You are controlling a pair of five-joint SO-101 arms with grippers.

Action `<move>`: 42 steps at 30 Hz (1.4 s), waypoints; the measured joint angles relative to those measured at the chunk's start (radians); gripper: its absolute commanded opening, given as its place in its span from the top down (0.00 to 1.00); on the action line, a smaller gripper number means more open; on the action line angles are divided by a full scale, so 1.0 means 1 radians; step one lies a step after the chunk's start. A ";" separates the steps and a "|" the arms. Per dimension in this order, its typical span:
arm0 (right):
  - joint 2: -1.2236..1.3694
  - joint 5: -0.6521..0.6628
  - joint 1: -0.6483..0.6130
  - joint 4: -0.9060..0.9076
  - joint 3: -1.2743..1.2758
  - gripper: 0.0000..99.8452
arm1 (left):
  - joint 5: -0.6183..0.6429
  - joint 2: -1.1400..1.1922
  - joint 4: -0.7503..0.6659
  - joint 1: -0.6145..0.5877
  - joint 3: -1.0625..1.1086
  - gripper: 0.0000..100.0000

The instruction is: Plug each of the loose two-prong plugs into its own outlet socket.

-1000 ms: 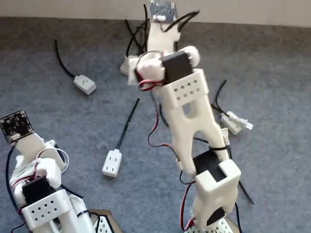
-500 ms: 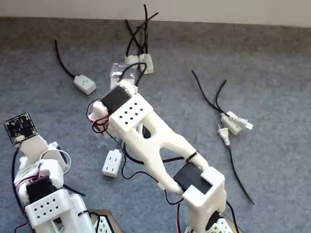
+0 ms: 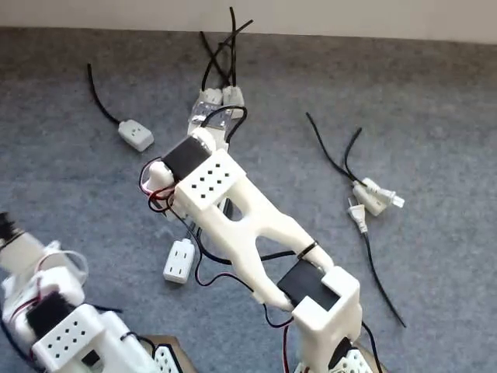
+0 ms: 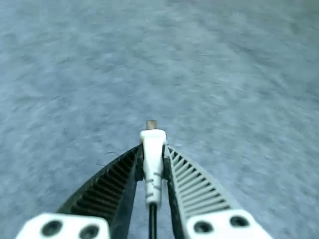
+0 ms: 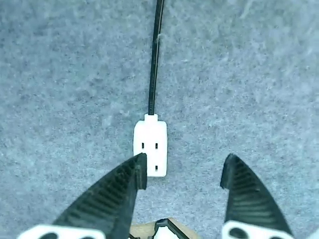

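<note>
Grey felt-like covering spreads over the bench (image 5: 259, 74); on it lies a white rectangular plastic outlet socket (image 5: 150, 147), its thin black cord (image 5: 155, 55) leading away, just beyond the right gripper (image 5: 185, 164), whose black ribbed fingers (image 5: 124, 189) stand wide apart; the left gripper (image 4: 153, 152) has its fingers clamped on a white two-prong plug (image 4: 152, 174), prongs pointing forward. The step in hand looks like steadying the socket; the right fingers should straddle its body squarely and close without covering the slots, so the plug can be lined up prong to slot and pushed straight in; no legible writing shows on plug or socket.
</note>
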 measured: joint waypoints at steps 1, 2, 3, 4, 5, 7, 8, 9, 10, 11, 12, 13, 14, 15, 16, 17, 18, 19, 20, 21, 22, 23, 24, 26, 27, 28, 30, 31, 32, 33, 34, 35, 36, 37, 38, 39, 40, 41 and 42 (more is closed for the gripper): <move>0.000 0.000 -0.008 0.000 0.005 0.77 | 0.000 0.000 0.000 -0.043 0.000 0.99; 0.000 0.000 -0.018 0.000 0.015 0.77 | 0.000 0.000 0.000 -0.084 0.000 0.99; 0.000 0.000 -0.029 -0.002 0.035 0.77 | 0.000 0.000 0.000 -0.120 0.000 0.99; 0.000 0.000 -0.041 -0.006 0.058 0.77 | 0.002 0.000 0.000 -0.144 0.000 0.99; 0.005 0.000 -0.054 -0.020 0.084 0.77 | 0.002 0.000 0.000 -0.158 0.000 0.99; 0.041 0.000 -0.084 -0.063 0.132 0.77 | 0.002 0.000 0.000 -0.169 0.000 0.99; 0.069 -0.002 -0.103 -0.089 0.155 0.77 | 0.002 0.000 0.000 -0.169 0.000 0.99; 0.094 -0.002 -0.121 -0.101 0.172 0.77 | 0.002 0.000 0.000 -0.170 0.000 0.99; 0.114 -0.002 -0.138 -0.115 0.176 0.77 | 0.002 0.000 0.000 -0.170 0.000 0.99; 0.127 -0.003 -0.152 -0.121 0.176 0.77 | 0.002 0.000 0.000 -0.170 0.003 0.99; 0.135 -0.005 -0.164 -0.121 0.175 0.77 | 0.002 0.000 0.000 -0.170 0.011 0.99; 0.144 -0.006 -0.172 -0.123 0.175 0.77 | 0.002 0.000 0.000 -0.170 0.015 0.99; 0.153 -0.006 -0.175 -0.123 0.175 0.77 | 0.000 0.000 -0.006 -0.170 0.017 0.99; 0.163 -0.006 -0.173 -0.123 0.175 0.77 | 0.000 0.000 -0.012 -0.170 0.017 0.99; 0.172 -0.006 -0.172 -0.123 0.175 0.77 | 0.000 0.000 -0.012 -0.170 0.020 0.99; 0.183 -0.006 -0.172 -0.123 0.169 0.77 | 0.000 0.000 -0.012 -0.170 0.021 0.99; 0.193 -0.006 -0.172 -0.132 0.161 0.77 | 0.000 0.000 -0.015 -0.169 0.021 0.99; 0.206 -0.006 -0.172 -0.141 0.152 0.77 | 0.000 0.000 -0.015 -0.167 0.021 0.99; 0.218 -0.006 -0.172 -0.150 0.146 0.77 | 0.000 0.000 -0.015 -0.167 0.021 0.99; 0.230 -0.006 -0.172 -0.163 0.143 0.77 | 0.000 0.000 -0.015 -0.163 0.021 0.99; 0.245 -0.006 -0.172 -0.173 0.143 0.77 | 0.000 0.000 -0.015 -0.158 0.021 0.99; 0.258 -0.006 -0.173 -0.181 0.140 0.77 | 0.000 0.000 -0.015 -0.155 0.021 0.99; 0.267 -0.006 -0.175 -0.195 0.130 0.77 | 0.000 0.000 -0.015 -0.153 0.021 0.99; 0.273 -0.006 -0.175 -0.218 0.120 0.77 | 0.000 0.000 -0.015 -0.153 0.021 0.99; 0.275 -0.006 -0.175 -0.226 0.115 0.77 | 0.000 0.000 -0.015 -0.153 0.021 0.99; 0.275 -0.006 -0.175 -0.232 0.115 0.77 | 0.000 0.000 -0.017 -0.153 0.021 0.99; 0.275 -0.006 -0.175 -0.232 0.115 0.77 | 0.000 0.000 -0.017 -0.153 0.021 0.99; 0.272 -0.006 -0.175 -0.232 0.114 0.77 | 0.000 0.000 -0.017 -0.153 0.021 0.99; 0.262 -0.006 -0.175 -0.232 0.114 0.77 | 0.000 0.000 -0.017 -0.153 0.021 0.99; 0.252 -0.006 -0.175 -0.232 0.115 0.77 | 0.000 0.000 -0.017 -0.153 0.021 0.99; 0.241 -0.006 -0.175 -0.235 0.115 0.77 | 0.000 0.000 -0.017 -0.153 0.021 0.99; 0.230 -0.006 -0.175 -0.238 0.115 0.77 | 0.000 0.000 -0.017 -0.153 0.021 0.99; 0.219 -0.006 -0.175 -0.238 0.115 0.77 | 0.000 0.000 -0.017 -0.153 0.021 0.99; 0.216 -0.006 -0.175 -0.238 0.115 0.77 | 0.000 0.000 -0.017 -0.153 0.021 0.99; 0.215 -0.006 -0.175 -0.238 0.115 0.77 | 0.000 0.000 -0.017 -0.153 0.021 0.99; 0.215 -0.006 -0.175 -0.241 0.115 0.77 | 0.000 0.000 -0.017 -0.153 0.021 0.99; 0.215 -0.006 -0.175 -0.258 0.117 0.77 | 0.000 0.000 -0.017 -0.153 0.021 0.99; 0.216 -0.006 -0.175 -0.278 0.117 0.77 | 0.000 0.000 -0.017 -0.153 0.021 0.99; 0.227 -0.006 -0.175 -0.288 0.115 0.77 | 0.000 0.000 -0.017 -0.153 0.021 0.99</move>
